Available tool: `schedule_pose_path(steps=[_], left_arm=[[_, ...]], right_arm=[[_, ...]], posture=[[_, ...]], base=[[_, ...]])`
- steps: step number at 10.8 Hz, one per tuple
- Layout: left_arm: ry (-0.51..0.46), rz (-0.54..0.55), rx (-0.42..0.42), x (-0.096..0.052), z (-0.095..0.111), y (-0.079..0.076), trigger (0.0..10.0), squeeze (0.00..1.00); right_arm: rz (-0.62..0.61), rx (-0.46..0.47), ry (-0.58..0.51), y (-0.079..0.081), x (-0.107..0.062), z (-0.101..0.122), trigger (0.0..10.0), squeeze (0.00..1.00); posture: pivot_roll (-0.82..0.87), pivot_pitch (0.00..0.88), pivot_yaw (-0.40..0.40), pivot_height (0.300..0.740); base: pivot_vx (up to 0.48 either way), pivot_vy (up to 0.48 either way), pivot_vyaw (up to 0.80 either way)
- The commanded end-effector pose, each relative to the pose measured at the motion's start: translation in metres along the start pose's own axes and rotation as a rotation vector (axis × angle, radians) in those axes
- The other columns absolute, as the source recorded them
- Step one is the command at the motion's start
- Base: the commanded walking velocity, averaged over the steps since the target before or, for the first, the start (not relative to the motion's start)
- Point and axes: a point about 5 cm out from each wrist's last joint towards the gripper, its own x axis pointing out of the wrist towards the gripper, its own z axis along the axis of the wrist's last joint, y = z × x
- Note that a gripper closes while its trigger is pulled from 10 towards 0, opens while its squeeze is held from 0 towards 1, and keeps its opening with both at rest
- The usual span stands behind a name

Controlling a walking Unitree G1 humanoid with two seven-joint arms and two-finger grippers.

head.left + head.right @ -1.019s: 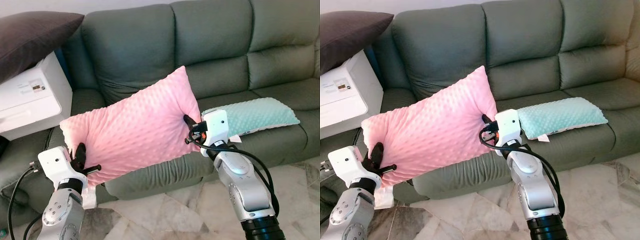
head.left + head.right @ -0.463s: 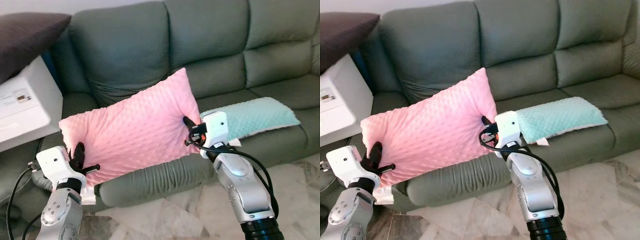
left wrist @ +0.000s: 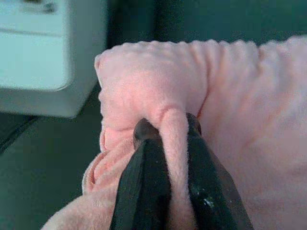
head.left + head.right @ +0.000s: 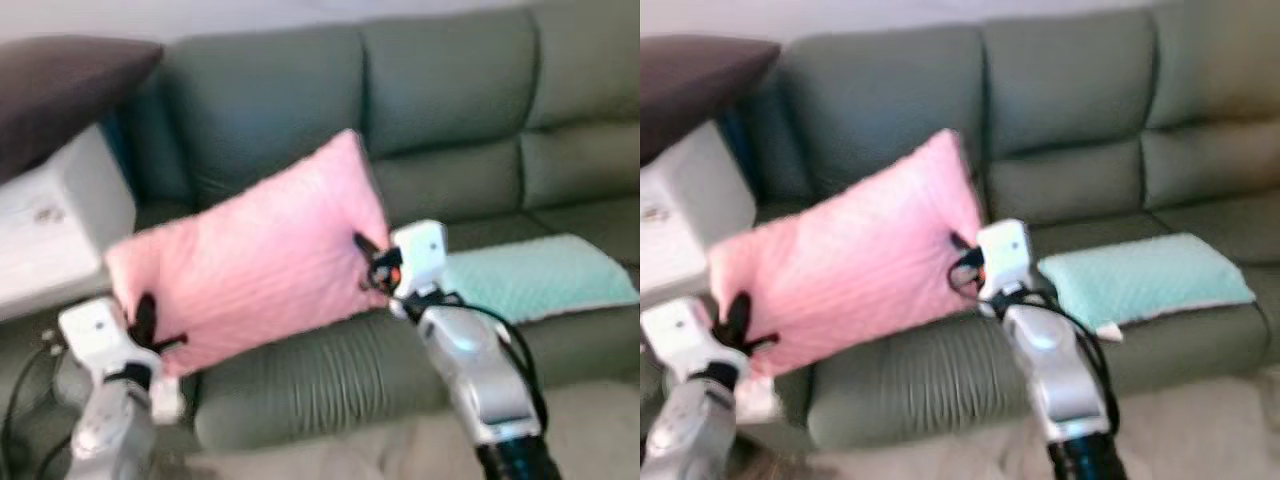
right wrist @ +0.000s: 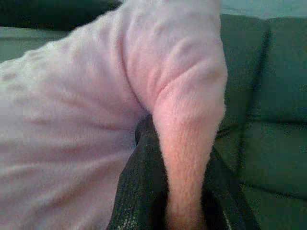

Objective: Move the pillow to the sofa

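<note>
The left gripper [image 3: 165,139] has its 2 black fingers pinched tight on a fold of the soft pink dimpled fabric pillow [image 4: 250,260], at its lower outer corner. The right gripper [image 5: 177,134] is likewise clamped on a bunched ridge of the same fabric at the opposite edge. Between them the pillow hangs stretched and tilted in the air, its right end higher, in front of the grey-green 3-seat leather sofa [image 4: 450,110] and above the front of its left seat cushion.

This looks like the carry step, close to its end: the pillow is near the seat but not resting on it. The next move calls for bringing both arms forward and down until the pillow lies on the cushion, then opening both sets of fingers.

The head views, blurred, give the wider layout: a flat mint-green dimpled cushion [image 4: 545,280] lying on the seat beside the right arm, a white box-shaped appliance [image 4: 45,225] to the left with a dark brown cushion [image 4: 60,85] on top. The wrist views add the grip itself, fabric squeezed between the finger pads.
</note>
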Motion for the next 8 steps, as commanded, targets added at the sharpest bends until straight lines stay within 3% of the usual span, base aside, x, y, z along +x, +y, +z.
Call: schedule_pose_path(steps=[1, 4, 8], left_arm=[[-0.012, 0.016, 0.003, 0.0017, 0.0038, -0.0015, 10.0, 0.0], [-0.011, 0.049, 0.003, 0.0017, 0.003, 0.0027, 10.0, 0.0], [-0.016, 0.076, 0.027, 0.003, 0.0044, 0.008, 10.0, 0.0]], right_arm=[[-0.042, -0.01, -0.022, -0.0105, -0.0035, 0.0047, 10.0, 0.0], [-0.034, -0.021, -0.012, -0.0096, -0.0032, 0.0034, 10.0, 0.0], [-0.029, -0.019, -0.022, -0.008, -0.0027, 0.0043, 10.0, 0.0]], posture=[[-0.2, 0.025, 0.064, 0.74], [-0.19, 0.029, 0.063, 0.74], [-0.19, 0.028, 0.068, 0.74]], base=[[0.334, 0.0, 0.0], [0.0, 0.0, 0.0], [0.0, 0.0, 0.7]])
